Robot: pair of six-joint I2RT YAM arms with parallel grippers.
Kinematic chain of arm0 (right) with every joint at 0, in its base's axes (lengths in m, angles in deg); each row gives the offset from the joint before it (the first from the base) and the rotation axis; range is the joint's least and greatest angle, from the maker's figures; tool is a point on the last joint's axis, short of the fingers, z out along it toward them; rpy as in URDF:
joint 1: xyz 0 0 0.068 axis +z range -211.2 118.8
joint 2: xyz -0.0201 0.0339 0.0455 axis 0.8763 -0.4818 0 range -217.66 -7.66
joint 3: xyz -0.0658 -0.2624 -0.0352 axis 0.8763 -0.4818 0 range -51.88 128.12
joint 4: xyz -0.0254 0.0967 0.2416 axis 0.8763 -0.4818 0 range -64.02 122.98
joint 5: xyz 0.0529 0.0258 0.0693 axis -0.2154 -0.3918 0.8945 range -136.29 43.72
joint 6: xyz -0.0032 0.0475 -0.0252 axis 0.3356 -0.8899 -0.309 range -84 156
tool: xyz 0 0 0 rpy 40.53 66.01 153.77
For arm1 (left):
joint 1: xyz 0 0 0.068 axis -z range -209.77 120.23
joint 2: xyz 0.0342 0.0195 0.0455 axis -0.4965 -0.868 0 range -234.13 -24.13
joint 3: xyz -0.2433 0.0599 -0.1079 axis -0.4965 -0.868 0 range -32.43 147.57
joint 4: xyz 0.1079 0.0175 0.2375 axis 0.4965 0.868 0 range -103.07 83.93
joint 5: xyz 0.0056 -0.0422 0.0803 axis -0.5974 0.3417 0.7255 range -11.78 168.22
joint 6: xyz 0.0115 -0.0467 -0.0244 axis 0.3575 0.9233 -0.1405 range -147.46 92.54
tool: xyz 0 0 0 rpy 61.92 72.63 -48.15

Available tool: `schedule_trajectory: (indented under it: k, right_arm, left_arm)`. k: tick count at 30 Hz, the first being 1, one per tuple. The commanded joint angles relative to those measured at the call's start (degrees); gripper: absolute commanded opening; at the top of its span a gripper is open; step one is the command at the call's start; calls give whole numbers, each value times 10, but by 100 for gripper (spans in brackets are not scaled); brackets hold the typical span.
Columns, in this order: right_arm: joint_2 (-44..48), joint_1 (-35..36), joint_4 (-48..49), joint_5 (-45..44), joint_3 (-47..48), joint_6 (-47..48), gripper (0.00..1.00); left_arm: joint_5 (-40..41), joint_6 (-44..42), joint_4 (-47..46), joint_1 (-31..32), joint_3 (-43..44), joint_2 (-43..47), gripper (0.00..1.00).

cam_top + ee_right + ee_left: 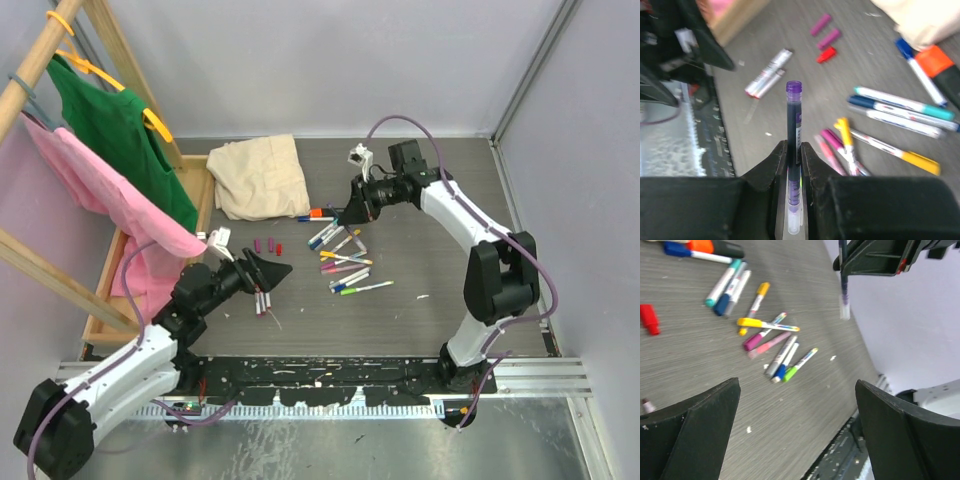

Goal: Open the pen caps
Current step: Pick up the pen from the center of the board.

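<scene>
My right gripper (794, 150) is shut on a thin purple pen (794, 115), which sticks out ahead of the fingers. It hovers above the table behind the pen pile (345, 262); in the top view the gripper (347, 212) is at centre. My left gripper (278, 270) is open and empty, well above the table left of the pile; its fingers (695, 425) frame bare table. Loose caps lie between the arms: two magenta-purple ones (825, 31) and a red cap (826, 54), also seen in the right wrist view (649, 319). Uncapped pens (262, 301) lie by my left gripper.
A thick black marker with an orange cap (320, 212) lies by a beige cloth (262, 175) at the back. A wooden rack (120, 60) with green (120, 140) and pink (95, 190) garments fills the left side. Grey walls close the back and right.
</scene>
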Motion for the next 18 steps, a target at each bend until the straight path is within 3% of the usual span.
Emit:
schedule_trajectory:
  k: [1, 6, 8, 13, 18]
  right_arm:
    - [71, -2, 209, 153, -76, -203, 1]
    - [112, -4, 589, 193, -219, -515, 1]
    - [114, -4, 691, 192, -247, -595, 1]
    - [107, -3, 757, 193, -264, -654, 1]
    - [95, -3, 873, 200, -283, -746, 1]
  left_arm:
    - [-56, 51, -177, 2, 5, -39, 99]
    - [-41, 85, -256, 24, 23, -100, 97]
    - [-18, 89, -275, 45, 34, -123, 96]
    - [54, 86, -289, 112, 75, -183, 93]
    - [57, 93, -346, 139, 109, -263, 89]
